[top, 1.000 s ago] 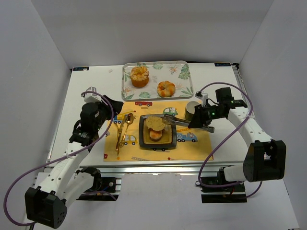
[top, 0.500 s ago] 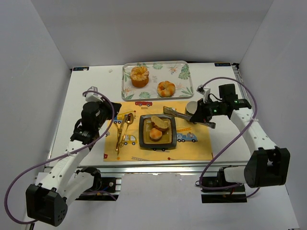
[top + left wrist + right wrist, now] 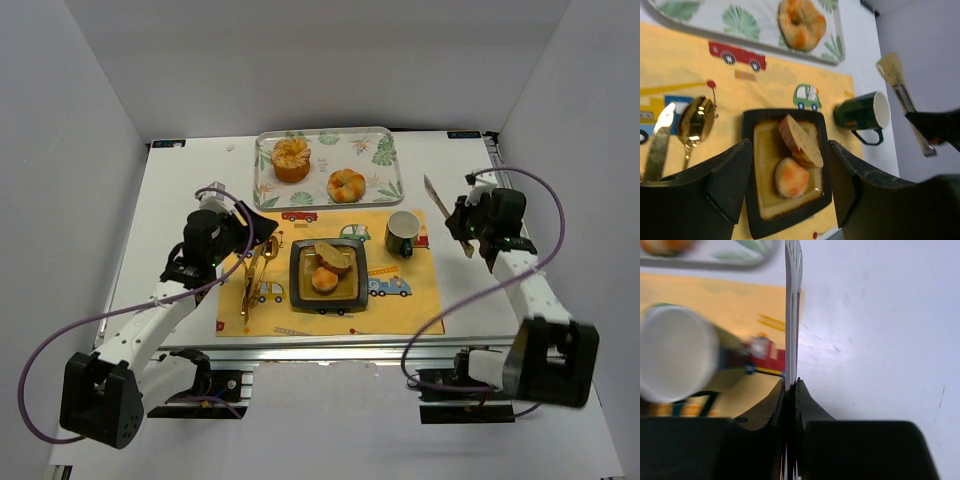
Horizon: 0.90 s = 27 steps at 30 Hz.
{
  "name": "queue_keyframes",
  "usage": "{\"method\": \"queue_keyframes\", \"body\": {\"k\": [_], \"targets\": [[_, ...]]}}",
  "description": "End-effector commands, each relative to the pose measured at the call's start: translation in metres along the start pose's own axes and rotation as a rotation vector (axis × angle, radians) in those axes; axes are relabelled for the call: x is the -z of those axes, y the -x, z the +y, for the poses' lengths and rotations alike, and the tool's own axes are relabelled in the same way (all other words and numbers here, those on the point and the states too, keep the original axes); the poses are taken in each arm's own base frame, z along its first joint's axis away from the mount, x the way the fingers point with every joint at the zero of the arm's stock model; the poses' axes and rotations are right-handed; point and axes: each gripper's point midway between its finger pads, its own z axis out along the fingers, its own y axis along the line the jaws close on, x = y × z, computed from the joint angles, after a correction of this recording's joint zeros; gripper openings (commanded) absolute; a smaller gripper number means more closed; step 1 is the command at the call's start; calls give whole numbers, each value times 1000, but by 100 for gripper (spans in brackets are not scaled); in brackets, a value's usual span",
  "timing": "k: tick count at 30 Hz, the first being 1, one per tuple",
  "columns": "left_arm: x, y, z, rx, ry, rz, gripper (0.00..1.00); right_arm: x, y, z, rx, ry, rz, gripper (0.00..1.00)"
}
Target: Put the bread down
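Note:
A slice of bread leans on a round bun in the black square plate on the yellow placemat. In the left wrist view the slice and the bun lie between my fingers, well below them. My left gripper is open and empty, left of the plate. My right gripper is shut on metal tongs, at the right of the table, apart from the plate. The tongs are closed and empty.
A dark green mug stands right of the plate, near the tongs. A leaf-print tray at the back holds two pastries. A gold spoon and knife lie left of the plate.
The right gripper let the bread slice down onto the plate from the tongs, then drew back to the right, past the mug. The left arm shifted slightly toward the plate.

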Motion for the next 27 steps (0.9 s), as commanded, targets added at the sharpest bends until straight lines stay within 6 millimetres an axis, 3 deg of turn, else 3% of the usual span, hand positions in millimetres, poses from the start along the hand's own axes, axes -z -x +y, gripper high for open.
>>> {"method": "queue_keyframes", "body": {"k": [1,6,7,8,9,11,13,15,16,18,21,22,23,24,27], "targets": [[-4,-28,-11,-41,-55,99,72,-29,-23,-51,-107,-142,14,0],[-9,-43,-10,-40,-43,125,73,-57,-65,-81,-100,-204,102,0],[-10,-46,-11,-42,-43,131,74,-61,-63,-82,-89,-180,116,3],[-11,-47,-10,-39,-38,132,74,-66,-79,-83,-97,-164,166,26],[-13,-45,-12,-38,-37,121,74,-67,-86,-81,-96,-137,190,37],[-14,-44,-13,-34,-37,114,74,-63,-104,-83,-97,-118,253,51],[-15,-40,-15,-34,-34,99,75,-57,-109,-83,-109,-105,276,64],[-16,-38,-15,-37,-31,95,75,-47,-98,-91,-106,-123,249,88],[-16,-37,-16,-39,-28,92,75,-42,-94,-91,-98,-119,244,89],[-17,-37,-14,-41,-19,92,76,-29,-66,-91,-57,-131,204,89],[-15,-36,-12,-48,-9,90,76,-9,-9,-95,30,-235,123,89],[-14,-36,-13,-49,-7,89,76,-9,11,-81,80,-246,100,89],[-14,-35,-13,-50,-5,89,75,-5,37,-80,113,-287,78,89],[-14,-33,-13,-53,-5,85,75,-1,49,-78,137,-319,75,89],[-12,-28,-17,-75,-16,69,72,-5,85,-34,153,-170,2,89]]}}
